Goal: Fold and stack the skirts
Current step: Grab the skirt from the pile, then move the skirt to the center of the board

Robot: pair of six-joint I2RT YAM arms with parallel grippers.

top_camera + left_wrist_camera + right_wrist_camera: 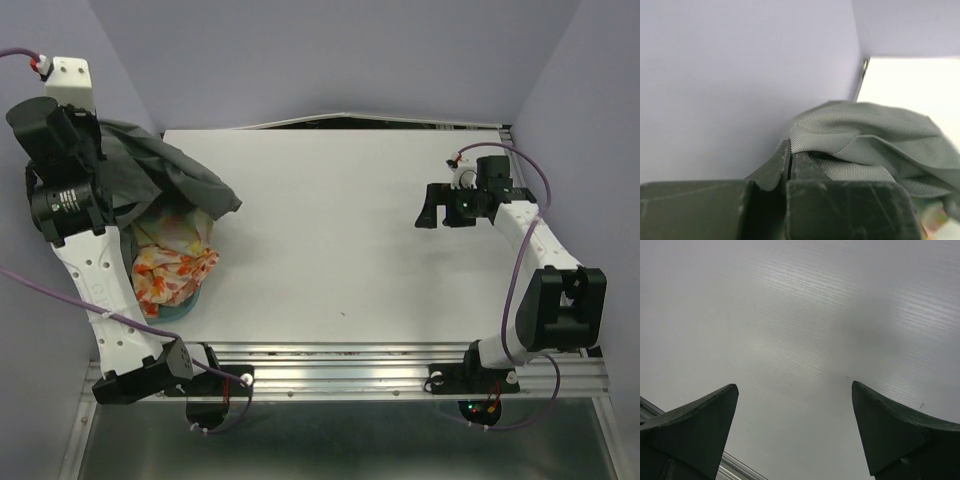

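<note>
L gripper [789, 152] fingers pressed together, pinching edge of dark grey skirt [875, 135]. Cloth hangs off tips to the right, draped over basin [190, 308] at table [340, 220] left edge. White/orange-red floral skirt [172, 275] + pastel skirt [182, 228] bunched in basin below it. R gripper [795, 390] spread wide over table, well apart from skirts.

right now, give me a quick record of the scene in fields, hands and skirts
left hand: shut on the dark grey skirt, raised at the far left
right hand: open, empty, above bare table on the right
dark grey skirt: hanging from the left hand, draped over the basin
orange-flowered skirt: bunched in the basin
pastel floral skirt: bunched in the basin, partly under the grey one
folded so far: none
</note>
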